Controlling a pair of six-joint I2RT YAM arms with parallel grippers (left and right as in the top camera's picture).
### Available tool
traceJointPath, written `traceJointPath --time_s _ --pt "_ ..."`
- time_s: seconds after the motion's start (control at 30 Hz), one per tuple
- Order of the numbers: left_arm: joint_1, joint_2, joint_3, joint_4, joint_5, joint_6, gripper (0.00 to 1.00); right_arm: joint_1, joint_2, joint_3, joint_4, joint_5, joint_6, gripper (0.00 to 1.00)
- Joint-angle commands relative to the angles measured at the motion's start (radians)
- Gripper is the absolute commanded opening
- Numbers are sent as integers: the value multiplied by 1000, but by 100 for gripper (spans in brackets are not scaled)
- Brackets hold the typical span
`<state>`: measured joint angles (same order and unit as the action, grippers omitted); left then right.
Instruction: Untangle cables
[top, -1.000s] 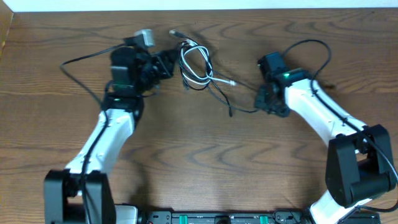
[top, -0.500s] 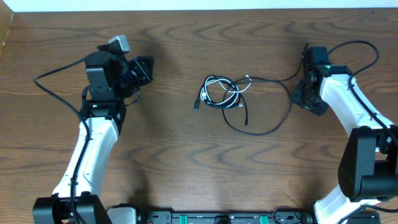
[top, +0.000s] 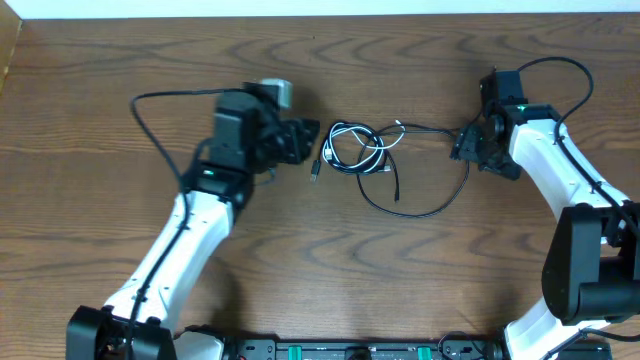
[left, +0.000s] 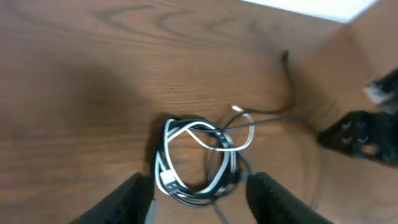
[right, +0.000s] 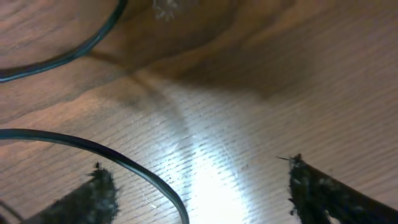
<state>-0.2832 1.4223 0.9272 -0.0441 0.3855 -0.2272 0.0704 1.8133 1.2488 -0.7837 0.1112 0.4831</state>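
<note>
The left end effector (top: 305, 140), fingers apart, is swinging in from nine o'clock toward the still-knotted cables (top: 357, 150); the right end effector (top: 466, 148), spread wide, is releasing its strand, inviting a fresh grasp.

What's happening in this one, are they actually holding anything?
No, neither arm holds anything right now. Two robot arms are working on a tangle of thin cables, white and black cords coiled together, lying in the middle of the wooden table. The left gripper is open and points at the coil from just beside it. The right gripper is open too, low over a black cable that loops out of the tangle. Nothing is separated yet.
</note>
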Motion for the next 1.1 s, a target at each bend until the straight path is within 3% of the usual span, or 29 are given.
traceJointPath --time_s 0.0,0.13,0.43,0.67,0.93,1.07 --pt "-97 49 10 13 -268 163 66 -4 -40 0 6 10 -49 89" --pt "-134 122 16 58 -274 217 74 -4 -108 0 -10 9 -55 92" --pt "-132 333 136 76 -275 316 74 -3 -272 0 -77 10 -55 92" --pt "-132 472 179 162 -274 327 61 -3 -310 -1 -100 9 -55 92" --pt "-132 535 179 154 -274 326 60 -3 -310 -1 -103 3 -54 92" --pt "-132 560 179 151 -275 320 26 -3 -310 -1 -103 -38 -55 91"
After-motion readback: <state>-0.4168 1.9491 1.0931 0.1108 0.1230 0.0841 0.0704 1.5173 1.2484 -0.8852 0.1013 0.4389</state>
